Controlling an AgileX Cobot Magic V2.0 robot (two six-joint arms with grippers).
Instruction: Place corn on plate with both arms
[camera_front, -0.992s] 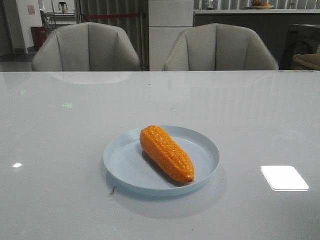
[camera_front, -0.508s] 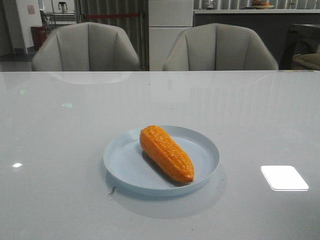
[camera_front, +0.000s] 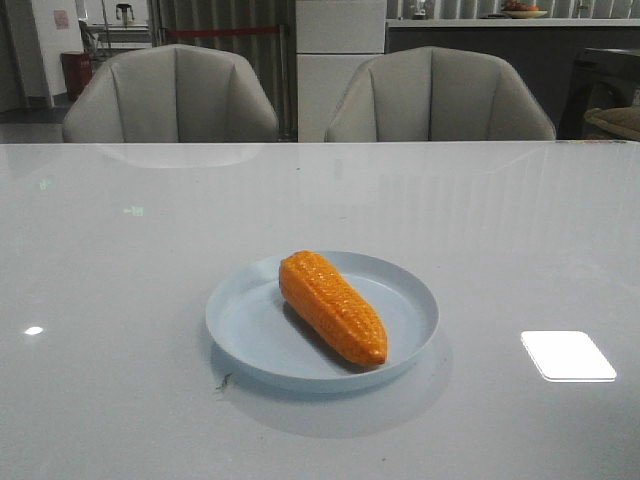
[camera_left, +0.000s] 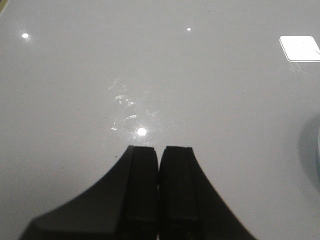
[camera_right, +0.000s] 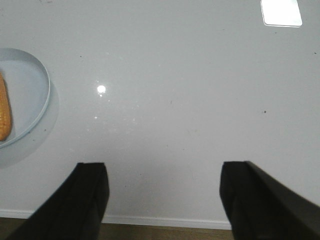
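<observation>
Glossy grey table, corn on plate, no readable writing.

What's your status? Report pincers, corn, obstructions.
Left pincer shut, empty, over bare table. Right pincer open, empty, beside plate. Corn lying on plate. Nothing in the way.

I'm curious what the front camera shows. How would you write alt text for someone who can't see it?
An orange toy corn cob lies diagonally inside a round pale-blue plate on a glossy white table, its narrow tip pointing toward the camera. No robot arm or hand appears in this view. Two grey chairs stand behind the table.
</observation>
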